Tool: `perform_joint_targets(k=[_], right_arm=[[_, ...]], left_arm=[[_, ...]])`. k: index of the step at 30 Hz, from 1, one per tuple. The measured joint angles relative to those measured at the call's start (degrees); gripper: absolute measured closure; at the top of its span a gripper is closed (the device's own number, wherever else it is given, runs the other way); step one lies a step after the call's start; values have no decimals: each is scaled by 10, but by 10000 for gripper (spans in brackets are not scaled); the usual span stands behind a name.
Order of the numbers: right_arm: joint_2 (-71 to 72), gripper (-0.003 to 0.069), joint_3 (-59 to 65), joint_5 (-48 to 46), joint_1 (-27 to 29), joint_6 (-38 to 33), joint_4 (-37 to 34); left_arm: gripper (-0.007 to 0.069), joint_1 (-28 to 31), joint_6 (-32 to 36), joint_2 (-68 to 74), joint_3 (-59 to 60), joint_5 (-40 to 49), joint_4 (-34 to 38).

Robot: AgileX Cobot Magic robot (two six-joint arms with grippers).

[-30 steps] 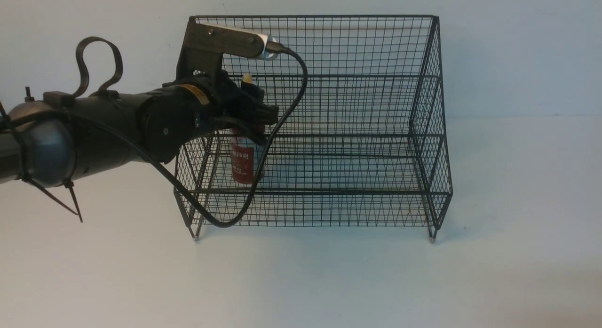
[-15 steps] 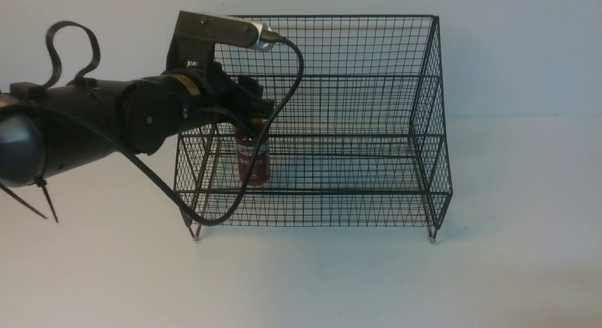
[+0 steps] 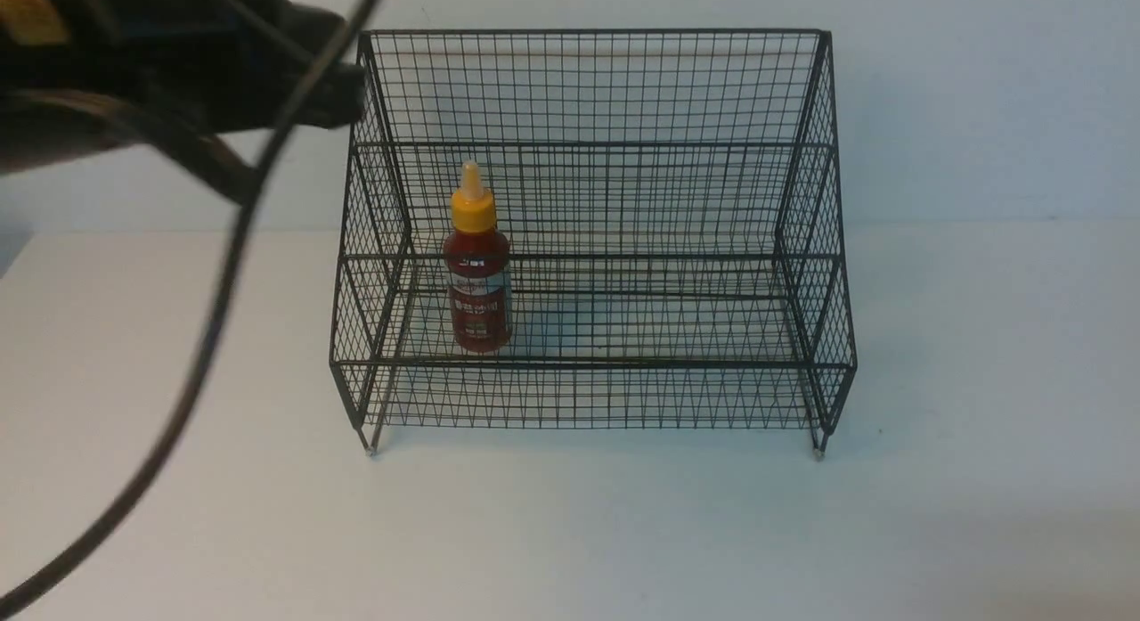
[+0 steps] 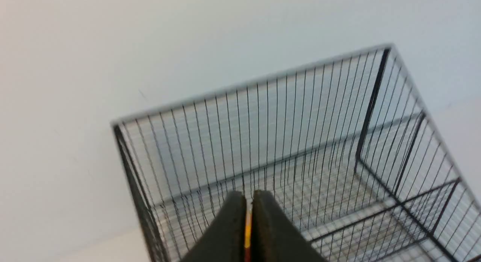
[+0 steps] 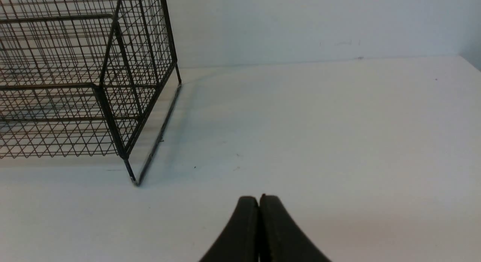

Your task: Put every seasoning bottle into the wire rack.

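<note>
Front view shows us the small clear bottle of dark red sauce, yellow-capped, upright on the lower tier of the black wire-mesh rack, toward nine o'clock. Our left gripper and right gripper are both pinched together, empty.

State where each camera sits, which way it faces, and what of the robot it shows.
Front: between the arms, facing forward at the wire rack holding the seasoning bottle; blurred left arm upper left.
Left wrist: high by the rack, looking down into it; shut left gripper.
Right wrist: low over the table, past the rack's right end; shut right gripper.
Shared: all three show the rack.
</note>
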State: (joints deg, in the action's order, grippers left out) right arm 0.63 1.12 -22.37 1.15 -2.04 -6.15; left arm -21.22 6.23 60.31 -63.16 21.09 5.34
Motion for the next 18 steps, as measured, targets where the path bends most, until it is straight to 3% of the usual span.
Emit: perform_joint_targets(k=[18], right_arm=[[0,672,0,0,0,0,0]], left_arm=[[629,0,-8,-420,261,52,20]])
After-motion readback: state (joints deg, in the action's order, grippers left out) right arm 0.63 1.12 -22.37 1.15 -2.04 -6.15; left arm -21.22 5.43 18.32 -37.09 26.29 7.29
